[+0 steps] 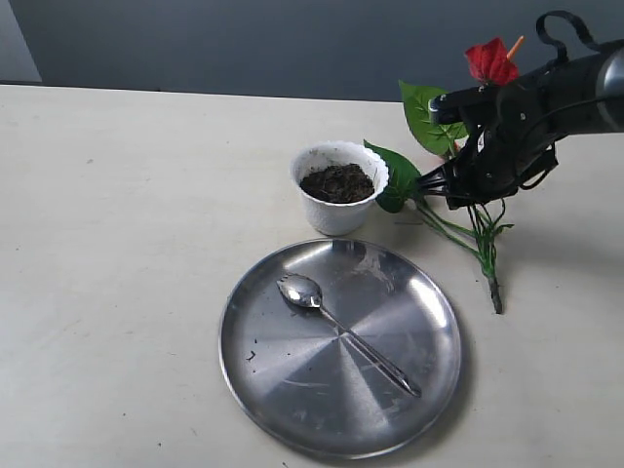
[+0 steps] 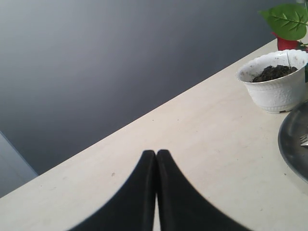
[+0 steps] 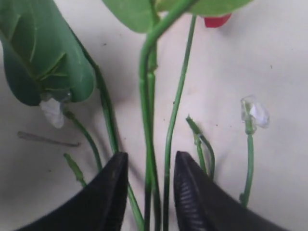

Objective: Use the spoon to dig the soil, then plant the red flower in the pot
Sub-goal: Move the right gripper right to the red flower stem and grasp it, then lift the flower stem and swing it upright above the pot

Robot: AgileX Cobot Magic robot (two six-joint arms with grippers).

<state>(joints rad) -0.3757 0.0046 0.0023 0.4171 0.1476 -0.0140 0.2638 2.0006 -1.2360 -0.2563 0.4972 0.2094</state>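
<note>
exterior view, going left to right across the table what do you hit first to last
steel plate → spoon lying on the plate → pot with soil → red flower, its stems between the fingers of the right end effector

the right arm (image 1: 507, 127) hides much of the red flower (image 1: 489, 60); the plate (image 2: 293, 144) is cut off in the left wrist view.
</note>
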